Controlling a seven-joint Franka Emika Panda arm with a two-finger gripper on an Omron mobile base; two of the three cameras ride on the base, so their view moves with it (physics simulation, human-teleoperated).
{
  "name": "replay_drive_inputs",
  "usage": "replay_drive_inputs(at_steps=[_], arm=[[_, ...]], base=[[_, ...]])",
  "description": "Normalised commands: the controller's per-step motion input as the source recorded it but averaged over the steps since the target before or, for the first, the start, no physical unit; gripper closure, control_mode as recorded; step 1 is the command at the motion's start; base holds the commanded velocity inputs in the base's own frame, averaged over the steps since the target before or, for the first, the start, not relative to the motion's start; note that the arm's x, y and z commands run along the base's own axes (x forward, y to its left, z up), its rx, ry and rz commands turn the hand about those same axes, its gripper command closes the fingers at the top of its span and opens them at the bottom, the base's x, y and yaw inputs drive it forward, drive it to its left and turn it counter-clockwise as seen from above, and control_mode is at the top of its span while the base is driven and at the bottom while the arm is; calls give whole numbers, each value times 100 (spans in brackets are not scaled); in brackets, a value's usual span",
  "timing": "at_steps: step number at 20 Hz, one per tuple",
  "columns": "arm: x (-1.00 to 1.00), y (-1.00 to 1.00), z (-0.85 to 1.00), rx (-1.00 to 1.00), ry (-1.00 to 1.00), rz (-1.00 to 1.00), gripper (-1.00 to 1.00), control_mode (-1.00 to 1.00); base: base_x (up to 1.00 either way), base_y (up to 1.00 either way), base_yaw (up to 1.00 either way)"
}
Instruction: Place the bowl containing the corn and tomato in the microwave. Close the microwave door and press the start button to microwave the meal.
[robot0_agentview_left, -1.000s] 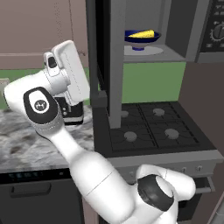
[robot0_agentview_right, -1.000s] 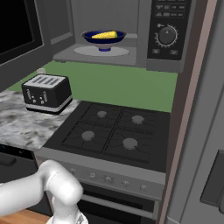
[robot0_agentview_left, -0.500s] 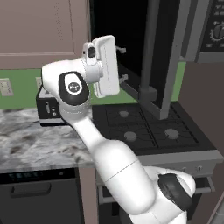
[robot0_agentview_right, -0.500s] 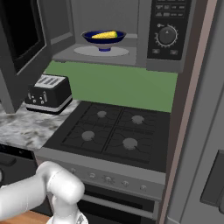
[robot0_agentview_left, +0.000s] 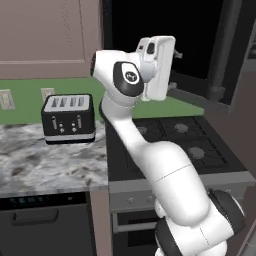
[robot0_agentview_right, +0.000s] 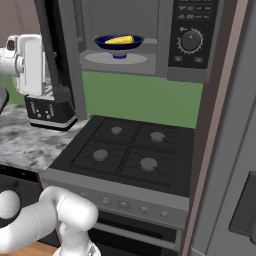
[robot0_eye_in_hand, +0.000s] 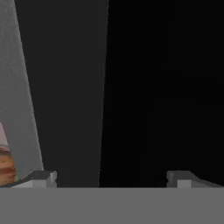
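The bowl (robot0_agentview_right: 118, 43) with corn (robot0_agentview_right: 119, 40) is sitting inside the microwave (robot0_agentview_right: 150, 40). The released claw (robot0_eye_in_hand: 111, 177) is pressing toward the microwave door (robot0_agentview_right: 60, 55); next, swinging it shut.

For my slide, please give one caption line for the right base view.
Bowl with corn sits on the tray in the microwave; its door stands partly open above the stove.

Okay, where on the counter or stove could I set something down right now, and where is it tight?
Free: the marble counter in front of the toaster, and all four burners of the stove. Tight: the gap by the half-swung microwave door, where the open gripper faces its dark panel. Inside the microwave, the bowl takes up the tray.
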Motion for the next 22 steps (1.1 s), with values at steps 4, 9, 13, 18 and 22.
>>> replay_drive_inputs(at_steps=[4, 9, 13, 18, 22], arm=[[45, -94, 0, 22, 0, 8, -100, -100], [57, -75, 0, 21, 2, 18, -100, -100], [68, -56, 0, 20, 3, 22, -100, -100], [76, -45, 0, 19, 2, 22, -100, -100], [85, -28, -1, 18, 1, 25, -100, -100]], base=[[0, 0, 0], [0, 0, 0], [0, 0, 0], [0, 0, 0], [0, 0, 0]])
